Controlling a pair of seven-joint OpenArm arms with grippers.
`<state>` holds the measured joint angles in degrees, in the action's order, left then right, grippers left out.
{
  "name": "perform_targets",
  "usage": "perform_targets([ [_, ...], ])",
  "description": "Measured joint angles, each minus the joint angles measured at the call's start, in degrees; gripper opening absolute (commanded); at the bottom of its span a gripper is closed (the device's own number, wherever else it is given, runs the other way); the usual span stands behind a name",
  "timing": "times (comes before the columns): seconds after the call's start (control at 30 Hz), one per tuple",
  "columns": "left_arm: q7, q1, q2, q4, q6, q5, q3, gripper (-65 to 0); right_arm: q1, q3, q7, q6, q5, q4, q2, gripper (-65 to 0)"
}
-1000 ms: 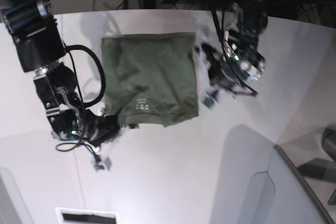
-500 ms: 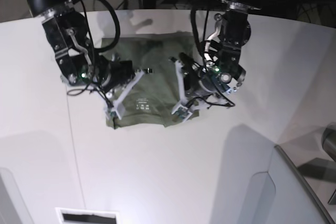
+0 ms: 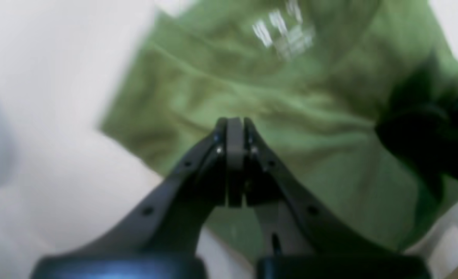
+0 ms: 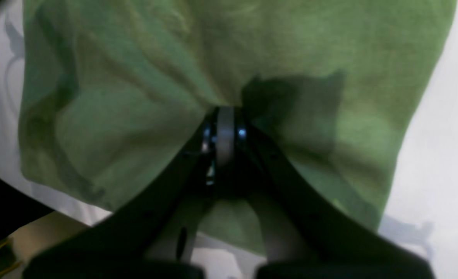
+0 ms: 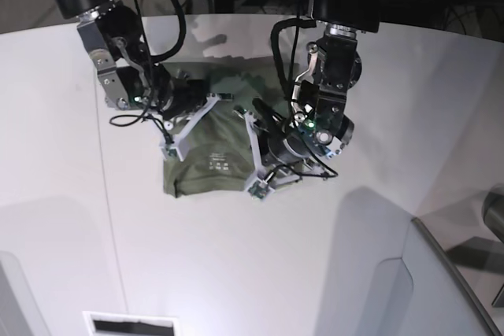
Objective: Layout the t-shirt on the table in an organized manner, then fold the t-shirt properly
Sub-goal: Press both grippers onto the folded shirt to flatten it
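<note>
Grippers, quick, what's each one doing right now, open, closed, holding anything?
Left gripper: closed, nothing visibly held, over the t-shirt.
Right gripper: closed at the t-shirt; a hold on cloth cannot be told.

My left wrist view is smeared with motion blur, the white print streaked. My right wrist view is soft and dim, shadow pooling on the t-shirt (image 4: 136,97). Overhead it's bright and sharp, with grey shadows across the table (image 5: 236,273).

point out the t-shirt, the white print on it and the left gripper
t-shirt (image 5: 206,180), base view, near edge of the green cloth
white print (image 5: 215,160), base view, small marks by the neck
left gripper (image 3: 234,124), left wrist view, tips of the shut jaws
</note>
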<state>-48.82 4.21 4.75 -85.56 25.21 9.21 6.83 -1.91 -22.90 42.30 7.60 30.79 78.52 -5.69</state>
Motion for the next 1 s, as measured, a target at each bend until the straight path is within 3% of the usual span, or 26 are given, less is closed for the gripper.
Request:
perform_targets([
  [0.17,-2.05,-3.45,0.15,-3.98,0.09,-0.09,0.52,-65.0,-2.54,0.02,6.25,0.61,-0.74,9.79,-0.61,-65.0],
  [0.47,-2.38,-10.01,-0.04,-7.21,0.11,-3.28,0.72,-65.0,-4.98,0.17,8.04,2.05,-0.42,13.6,-0.79,-65.0],
  [0.67,-1.99,-14.49,-3.76,-7.48,-0.11,-3.72,0.7,-65.0,-5.38,0.17,6.16,2.19,-0.28,8.17,-0.42,-65.0],
  [0.77,-2.01,-15.65,-5.14,-6.23,0.22,-3.76,0.74,-65.0,-5.46,-0.09,2.43,1.51,0.52,5.01,-0.55,-65.0],
  [1.0,-1.07,-13.7,-5.31,-1.95,0.24,-3.87,0.5,-65.0,-5.16,-0.09,2.08,1.62,0.42,4.48,0.22,-65.0],
])
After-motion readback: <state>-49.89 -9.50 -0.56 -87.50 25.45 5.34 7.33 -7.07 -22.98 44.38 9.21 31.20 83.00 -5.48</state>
